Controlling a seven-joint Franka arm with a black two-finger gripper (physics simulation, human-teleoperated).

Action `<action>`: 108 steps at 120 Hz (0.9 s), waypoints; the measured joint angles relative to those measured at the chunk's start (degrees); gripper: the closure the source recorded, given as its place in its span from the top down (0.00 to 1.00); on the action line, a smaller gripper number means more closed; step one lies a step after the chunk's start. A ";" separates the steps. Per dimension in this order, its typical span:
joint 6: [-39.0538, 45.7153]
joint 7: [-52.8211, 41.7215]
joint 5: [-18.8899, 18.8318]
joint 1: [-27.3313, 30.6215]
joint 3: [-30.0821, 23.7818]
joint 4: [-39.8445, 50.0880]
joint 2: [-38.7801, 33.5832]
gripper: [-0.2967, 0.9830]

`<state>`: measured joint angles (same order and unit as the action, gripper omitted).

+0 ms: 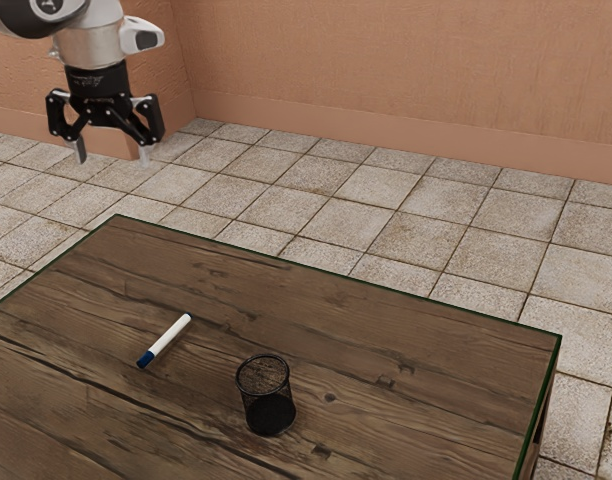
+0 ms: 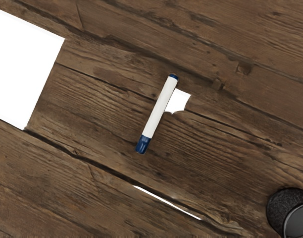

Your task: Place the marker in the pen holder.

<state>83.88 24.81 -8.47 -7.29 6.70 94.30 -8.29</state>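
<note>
Currently, the open, empty pincer (image 1: 113, 158) is hovering at upper left; the marker (image 1: 165, 341) is lying on the tabletop (image 1: 416, 345), left of the pen holder (image 1: 267, 396), grasping and insertion both remaining.

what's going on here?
A Franka arm's black two-finger gripper is up in the air, open and empty, so nothing is being handled right now. The white marker with a blue cap lies on its side on the dark wooden table. Near it, the round black mesh pen holder stands upright. The job is marker into holder; it isn't in there yet.
</note>
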 joint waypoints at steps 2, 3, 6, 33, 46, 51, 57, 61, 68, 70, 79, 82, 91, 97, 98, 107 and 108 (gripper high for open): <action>0.02 0.07 0.00 0.10 -0.12 0.12 -0.08 0.77; 0.03 0.10 0.00 0.15 -0.17 0.19 -0.11 0.77; 0.05 0.20 0.00 0.25 -0.28 0.35 -0.20 0.77; 9.80 1.02 3.15 0.56 0.21 20.69 -1.33 0.77; 24.76 1.28 6.04 0.81 0.22 34.52 3.28 0.77; 30.35 1.15 6.66 1.14 0.19 38.25 4.83 0.77; 36.23 0.83 7.69 1.57 0.17 40.38 7.20 0.77; 39.69 0.38 8.42 1.87 0.16 41.02 8.42 0.77; 44.92 -0.86 9.21 2.36 0.16 41.37 10.47 0.77; 46.35 -1.38 9.35 2.52 0.16 41.34 11.20 0.77; 51.73 -4.37 8.84 3.88 0.20 40.83 13.53 0.77; 53.15 -5.43 7.57 4.56 0.19 40.31 14.02 0.77; 57.35 -9.04 4.74 6.74 0.22 39.35 16.41 0.77; 59.55 -11.54 3.56 7.66 0.22 38.10 17.99 0.77; 59.87 -11.95 3.40 7.73 0.22 37.88 18.23 0.77; 62.46 -15.81 2.42 8.63 0.19 35.39 21.09 0.77; 62.71 -16.23 2.34 8.79 0.18 35.21 21.36 0.77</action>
<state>146.59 8.58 -6.13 1.50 6.88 129.51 13.07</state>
